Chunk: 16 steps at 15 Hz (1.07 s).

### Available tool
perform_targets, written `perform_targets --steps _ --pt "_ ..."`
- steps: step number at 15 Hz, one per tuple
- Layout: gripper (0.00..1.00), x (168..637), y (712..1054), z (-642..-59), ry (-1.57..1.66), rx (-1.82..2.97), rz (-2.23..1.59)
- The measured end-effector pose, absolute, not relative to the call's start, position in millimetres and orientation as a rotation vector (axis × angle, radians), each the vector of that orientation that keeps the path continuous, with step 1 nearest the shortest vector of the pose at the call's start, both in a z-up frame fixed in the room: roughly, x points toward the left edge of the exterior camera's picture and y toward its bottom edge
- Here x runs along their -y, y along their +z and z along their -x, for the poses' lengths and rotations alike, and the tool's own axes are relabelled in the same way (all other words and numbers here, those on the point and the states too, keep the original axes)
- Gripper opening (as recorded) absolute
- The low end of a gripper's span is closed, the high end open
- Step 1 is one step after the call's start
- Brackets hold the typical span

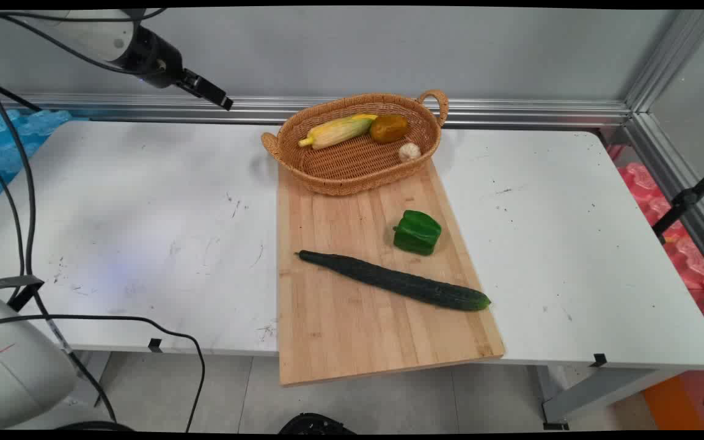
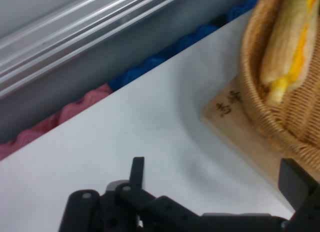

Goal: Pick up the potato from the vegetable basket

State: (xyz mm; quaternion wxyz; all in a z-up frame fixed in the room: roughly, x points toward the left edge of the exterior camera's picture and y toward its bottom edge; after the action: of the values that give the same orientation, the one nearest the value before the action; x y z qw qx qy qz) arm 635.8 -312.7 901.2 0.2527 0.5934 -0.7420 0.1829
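Note:
My gripper (image 1: 214, 96) hangs high above the table's back left, pointing down toward the right. In the hand view the gripper (image 2: 217, 178) is open, with nothing between its fingers. Nearest to it is a wicker basket (image 1: 352, 182) at the far end of a wooden cutting board (image 1: 340, 330). The basket holds an ear of corn (image 1: 337, 131), an orange-brown vegetable (image 1: 388, 128) and a garlic bulb (image 1: 409, 151). The hand view shows the basket's rim (image 2: 250, 57), the corn (image 2: 285, 47) and the board's corner (image 2: 235, 123). On the board lie a green pepper (image 1: 417, 232) and a long cucumber (image 1: 395, 282).
The white table (image 1: 132, 232) spreads left and right of the board. The board's near end sticks out past the table's front edge. A metal rail (image 1: 511, 113) runs along the wall behind. Black cables (image 1: 25, 201) hang at the left.

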Motion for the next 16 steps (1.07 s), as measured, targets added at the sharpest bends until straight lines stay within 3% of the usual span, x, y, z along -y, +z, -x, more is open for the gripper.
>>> perform_targets --steps 16 --pt "1.0 411 928 -516 0.483 2.229 -1.197"
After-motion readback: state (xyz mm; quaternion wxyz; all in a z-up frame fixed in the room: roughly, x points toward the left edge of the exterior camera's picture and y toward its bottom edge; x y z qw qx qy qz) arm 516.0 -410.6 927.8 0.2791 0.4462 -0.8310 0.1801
